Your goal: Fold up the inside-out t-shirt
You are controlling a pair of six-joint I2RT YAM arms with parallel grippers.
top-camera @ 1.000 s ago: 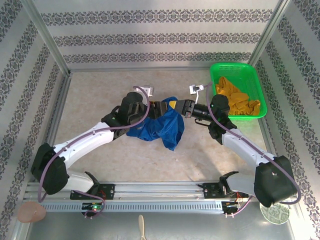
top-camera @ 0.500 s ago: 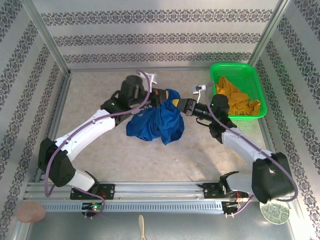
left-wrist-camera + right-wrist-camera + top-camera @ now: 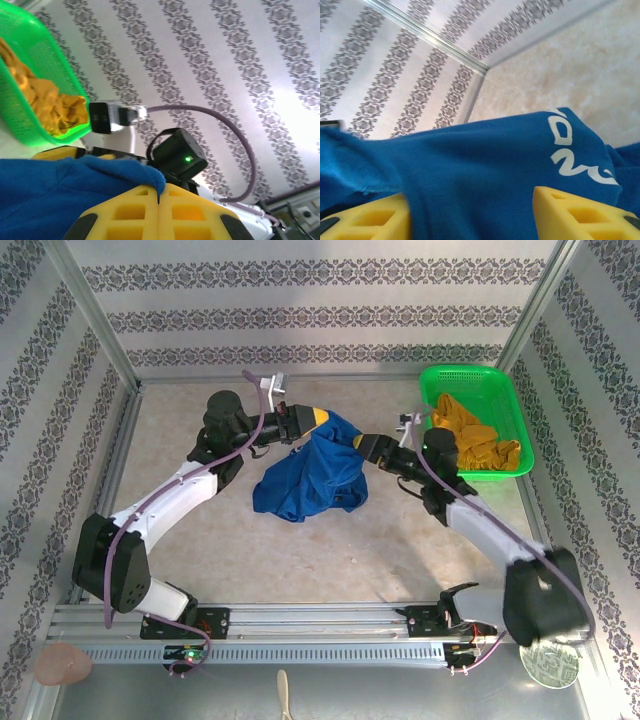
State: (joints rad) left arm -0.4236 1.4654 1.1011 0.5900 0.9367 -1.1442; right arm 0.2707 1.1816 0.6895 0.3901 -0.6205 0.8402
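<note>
Where the two arms meet at the middle of the beige, mottled tabletop (image 3: pixel 380 550), the royal-blue, soft and wrinkled cloth t-shirt (image 3: pixel 308 478) lies bunched in a loose heap, well left of the bright green plastic mesh basket (image 3: pixel 468 369). The heap is narrow at its far end and spreads wider toward the near edge. Its long axis runs roughly from far to near, and the narrow end is drawn up toward the left claw (image 3: pixel 319 418).

In the left wrist view, the left claw (image 3: pixel 159 192) is pressed closed. Its yellow, cut-out ribbed fingers (image 3: pixel 130 216) meet along one seam, with a rounded fold of the t-shirt (image 3: pixel 50 195) pinched at their tips. Behind it stand the mesh wall of the basket (image 3: pixel 25 55) and the crumpled mustard yellow-orange garment (image 3: pixel 47 102) inside it.

From above, the right claw (image 3: pixel 360 447) sits at the t-shirt's right edge, near the basket, where the garment (image 3: pixel 478 443) lies in folds.

In the right wrist view, the right claw (image 3: pixel 470 202) stands apart, one yellow finger (image 3: pixel 572 210) at each lower corner. The smooth blue t-shirt (image 3: pixel 470 155) is spread across the gap between them, and neither pad can be seen pressing it.

White printed lettering (image 3: pixel 572 150) crosses the cloth at a slant. The few thick, rounded strokes that show cannot be read as a word.

Grey-and-white floral striped wall panels enclose the tabletop.
</note>
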